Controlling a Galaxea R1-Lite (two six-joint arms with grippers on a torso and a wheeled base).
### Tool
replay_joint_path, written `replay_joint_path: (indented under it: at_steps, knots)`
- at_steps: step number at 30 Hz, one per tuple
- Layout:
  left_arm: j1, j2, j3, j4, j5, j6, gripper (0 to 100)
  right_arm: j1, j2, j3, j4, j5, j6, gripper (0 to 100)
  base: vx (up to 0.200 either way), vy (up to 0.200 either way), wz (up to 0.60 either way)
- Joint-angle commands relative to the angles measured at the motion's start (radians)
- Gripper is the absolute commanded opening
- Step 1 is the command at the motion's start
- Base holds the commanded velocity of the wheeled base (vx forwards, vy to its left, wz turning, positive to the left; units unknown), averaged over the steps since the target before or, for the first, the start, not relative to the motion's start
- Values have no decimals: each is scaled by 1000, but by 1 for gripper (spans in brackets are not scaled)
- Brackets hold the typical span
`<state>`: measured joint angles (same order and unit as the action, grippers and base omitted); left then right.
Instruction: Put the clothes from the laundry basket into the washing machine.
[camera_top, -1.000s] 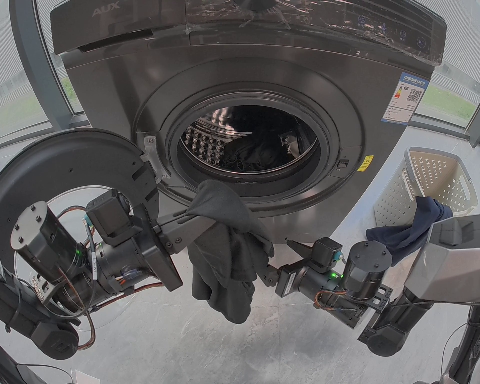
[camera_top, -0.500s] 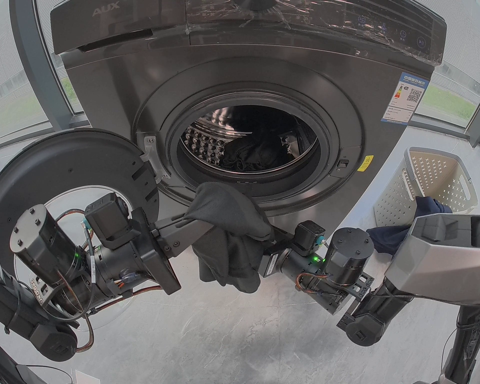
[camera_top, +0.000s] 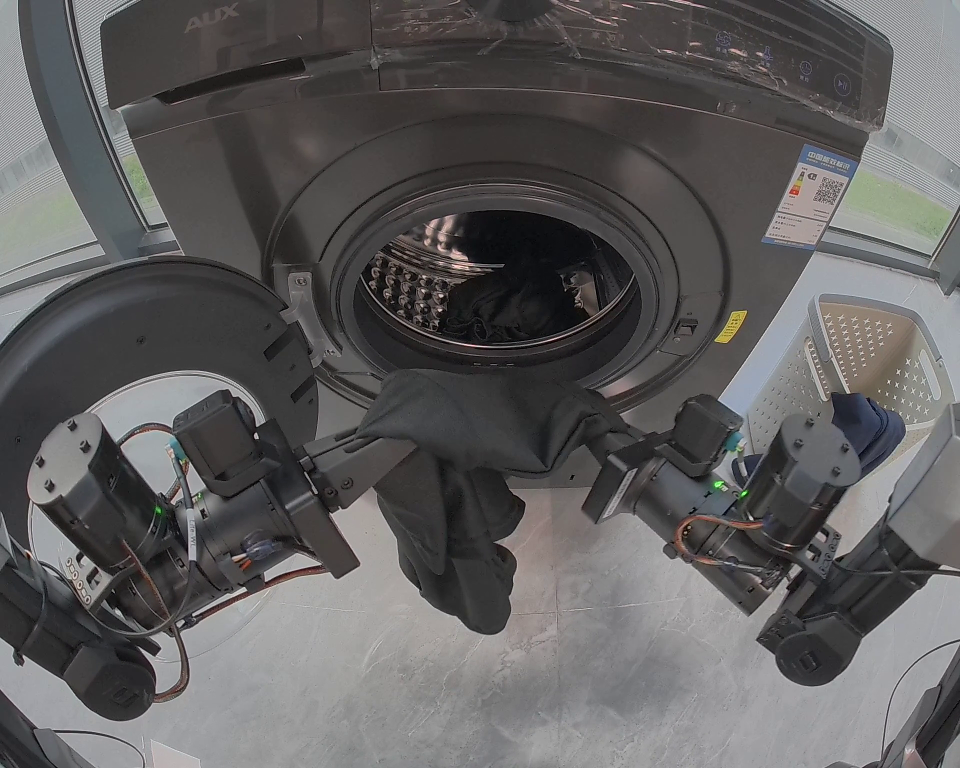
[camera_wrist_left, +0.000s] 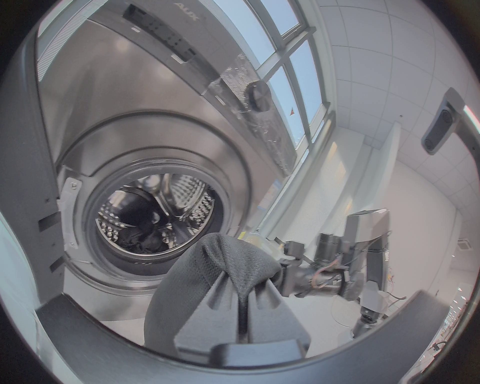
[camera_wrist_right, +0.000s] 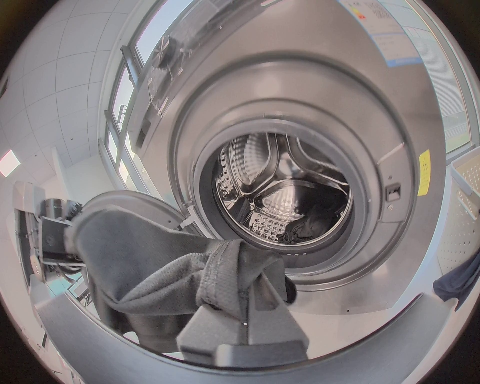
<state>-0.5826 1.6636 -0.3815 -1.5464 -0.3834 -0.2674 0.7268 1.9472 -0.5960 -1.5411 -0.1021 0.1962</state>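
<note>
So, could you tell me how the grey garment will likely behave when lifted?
Probably floppy: held between the left gripper and right gripper, the garment drops a long fold. Likely light, since edge pinches carry it. That fold may drag on the drum rim.

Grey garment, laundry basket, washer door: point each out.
grey garment (camera_top: 490, 415), head view, stretched upper fold.
laundry basket (camera_top: 880, 355), head view, perforated inner wall.
washer door (camera_top: 130, 320), head view, dark outer ring.
</note>
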Motion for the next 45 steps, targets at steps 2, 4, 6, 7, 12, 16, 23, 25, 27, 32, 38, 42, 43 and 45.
replay_joint_path:
  at_steps: [2,4,6,7,12,16,23,25,27,32,38,42,43,45]
  knots:
    - [32,64,-14,0,47,2,0,3,-123,62,4,7,-1,0,0,0,0]
    - [44,91,-17,5,51,2,100,10,-129,79,2,5,-1,0,0,0,0]
    - [50,125,-8,3,61,2,100,13,-131,84,2,5,-3,0,0,0,0]
    - [53,150,-5,0,80,5,100,14,-131,84,4,5,-3,0,0,0,0]
    - [52,208,9,-1,156,39,100,22,-131,82,16,5,-6,0,0,0,0]
    - [26,209,18,-1,153,57,100,45,-129,77,21,-1,-4,0,0,0,0]
    - [-60,225,6,-1,141,68,100,59,-125,59,21,-7,-3,0,0,0,0]
    - [-79,242,-7,-1,133,68,100,59,-125,59,19,-8,-1,0,0,0,0]
    - [-91,262,-19,-3,132,70,100,57,-123,59,19,-10,0,0,0,0,0]
    - [-95,304,-60,-3,123,96,100,60,-122,59,16,-21,2,0,0,0,0]
    - [-80,370,-131,-3,120,108,100,74,-126,61,16,-24,5,0,0,0,0]
    - [-66,409,-174,-3,120,114,100,88,-128,59,15,-25,6,0,0,0,0]
    - [-63,420,-185,-3,120,120,100,88,-129,61,15,-25,6,0,0,0,0]
    - [-49,438,-212,-3,121,132,100,91,-129,62,12,-25,6,0,0,0,0]
